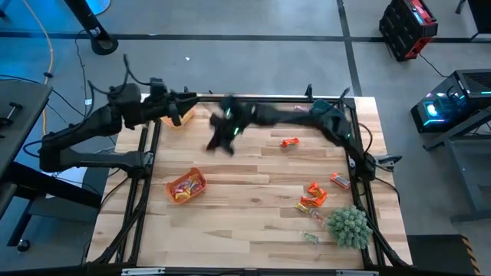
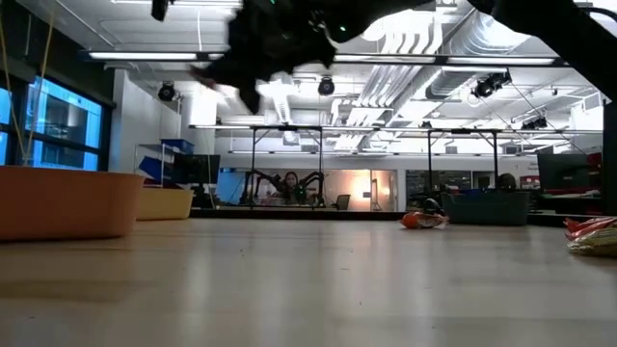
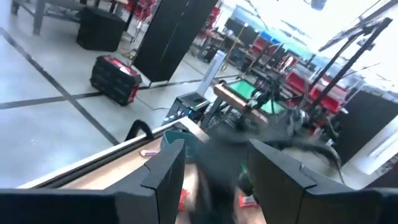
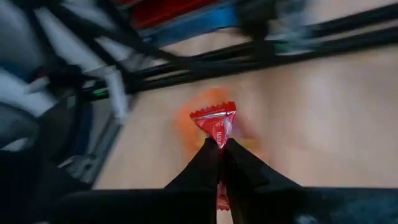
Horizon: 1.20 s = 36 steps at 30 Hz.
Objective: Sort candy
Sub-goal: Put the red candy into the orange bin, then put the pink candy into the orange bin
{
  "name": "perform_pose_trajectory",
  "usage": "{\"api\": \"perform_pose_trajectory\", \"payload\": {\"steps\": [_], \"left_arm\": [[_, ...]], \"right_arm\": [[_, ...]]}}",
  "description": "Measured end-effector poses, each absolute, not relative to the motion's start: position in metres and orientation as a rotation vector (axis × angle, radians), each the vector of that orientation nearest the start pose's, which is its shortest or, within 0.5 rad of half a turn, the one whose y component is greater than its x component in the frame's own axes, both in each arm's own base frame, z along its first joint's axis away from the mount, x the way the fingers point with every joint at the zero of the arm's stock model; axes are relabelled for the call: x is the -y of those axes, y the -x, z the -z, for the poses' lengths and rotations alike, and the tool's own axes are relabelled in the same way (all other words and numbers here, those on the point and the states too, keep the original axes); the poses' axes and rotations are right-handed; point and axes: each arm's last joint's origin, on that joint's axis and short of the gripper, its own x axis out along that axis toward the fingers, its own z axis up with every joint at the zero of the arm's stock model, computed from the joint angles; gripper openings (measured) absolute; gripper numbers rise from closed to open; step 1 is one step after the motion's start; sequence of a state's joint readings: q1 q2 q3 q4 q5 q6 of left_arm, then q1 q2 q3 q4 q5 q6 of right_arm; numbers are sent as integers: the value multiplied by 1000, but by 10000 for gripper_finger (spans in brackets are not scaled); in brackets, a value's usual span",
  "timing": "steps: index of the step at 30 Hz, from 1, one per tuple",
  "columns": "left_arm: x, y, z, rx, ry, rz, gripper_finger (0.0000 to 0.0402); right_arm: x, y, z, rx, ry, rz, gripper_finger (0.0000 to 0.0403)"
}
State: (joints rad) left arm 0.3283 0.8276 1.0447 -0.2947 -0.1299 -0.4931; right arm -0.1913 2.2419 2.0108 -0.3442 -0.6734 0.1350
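Right pincer [image 4: 219, 144] pressed together on a red-wrapped candy [image 4: 214, 124], pinched about its middle, carried in the air above the counter [image 1: 253, 195]. In the high view right pincer [image 1: 221, 132] blurred, above the middle of the counter's far half, beyond the orange tray [image 1: 186, 185] and off toward its right.

Left pincer [image 3: 211, 168] spread, empty, waiting beyond the orange tray near the far edge.

Step in hand, by judgement: carry to a tray and drop. Orange tray already holds orange and red wrappers, so likely the target.

- Grip is across the candy's middle; keep the carry smooth.
- Bring down low inside the tray rim before release, so nothing bounces out.
- Keep clear of the left arm nearby.

Remaining candy pile [image 1: 313, 199] well to the right of the orange tray; single red piece [image 1: 289, 142] beyond it.
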Motion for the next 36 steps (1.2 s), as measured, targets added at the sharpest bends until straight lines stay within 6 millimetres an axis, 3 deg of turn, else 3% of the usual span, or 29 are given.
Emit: {"api": "perform_pose_trajectory", "payload": {"steps": [3, 5, 9, 14, 19, 23, 25, 27, 31, 36], "left_arm": [[-54, -147, -405, 59, 495, -460, 166], [-53, -144, -406, 66, 516, -455, 166], [-51, -144, -404, 44, 542, -429, 166], [-51, -146, -403, 30, 549, -400, 166], [-51, -145, -403, 33, 551, -398, 166], [-51, -145, -404, 34, 552, -394, 166], [-50, -145, -404, 33, 552, -383, 166], [-50, -144, -404, 34, 551, -371, 166], [-49, -141, -406, 43, 547, -367, 166], [-48, -139, -407, 47, 530, -366, 166]], "right_arm": [[34, -524, -249, -534, -341, -441, 4], [19, -531, -244, -499, -345, -411, 4], [15, -543, -231, -443, -441, -367, 9], [6, -553, -200, -484, -546, -304, 37], [-5, -556, -183, -519, -573, -271, 113], [-10, -557, -183, -493, -506, -212, 182], [-2, -553, -192, -504, -461, -216, 208], [19, -544, -210, -521, -430, -177, 226], [85, -510, -246, -640, -337, 56, 235], [171, -449, -260, -902, -254, 357, 236]]}}
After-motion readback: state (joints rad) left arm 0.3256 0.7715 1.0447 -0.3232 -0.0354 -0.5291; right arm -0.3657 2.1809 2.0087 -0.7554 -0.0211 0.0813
